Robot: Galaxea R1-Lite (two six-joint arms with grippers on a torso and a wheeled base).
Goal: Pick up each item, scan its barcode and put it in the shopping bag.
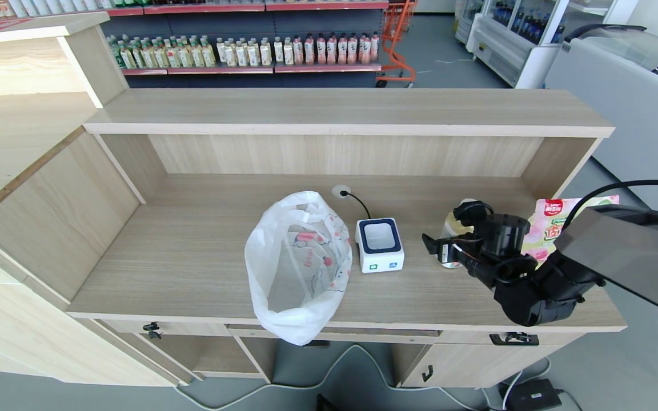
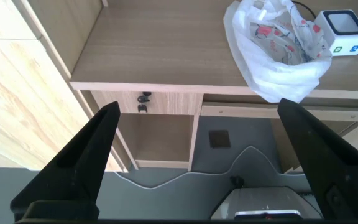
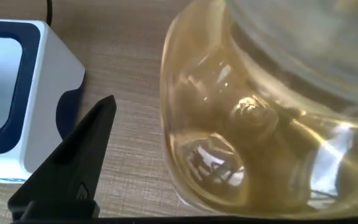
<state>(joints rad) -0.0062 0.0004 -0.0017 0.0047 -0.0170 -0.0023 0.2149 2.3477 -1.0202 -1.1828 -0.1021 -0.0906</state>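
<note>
Finding: the task is at an early stage; no item is confirmed scanned or bagged.

My right claw [image 1: 446,250] is at the clear plastic bottle of amber liquid [image 3: 247,124], which stands upright on the pale wooden counter [image 1: 192,245], just right of the white box scanner with the dark blue window frame [image 1: 380,244]. The right wrist view shows one finger [image 3: 73,168] standing clear of the bottle wall, with bare wood between them. I judge this claw released and spread about the bottle, not yet clamped on it.

My left claw [image 2: 199,107] hangs in front of the counter edge, fingers spread wide and holding nothing.

The white plastic shopping bag with red print [image 1: 297,262] sits just left of the scanner, its mouth open and its lower end drooping over the counter's front edge. I cannot tell whether it holds anything yet.

A colourful foil snack pouch [image 1: 552,220] lies at the right end of the counter, beyond the bottle.

Outstanding, in my judgement: grip the bottle, lift it, scan it and bag it, then do the same with the pouch.
</note>
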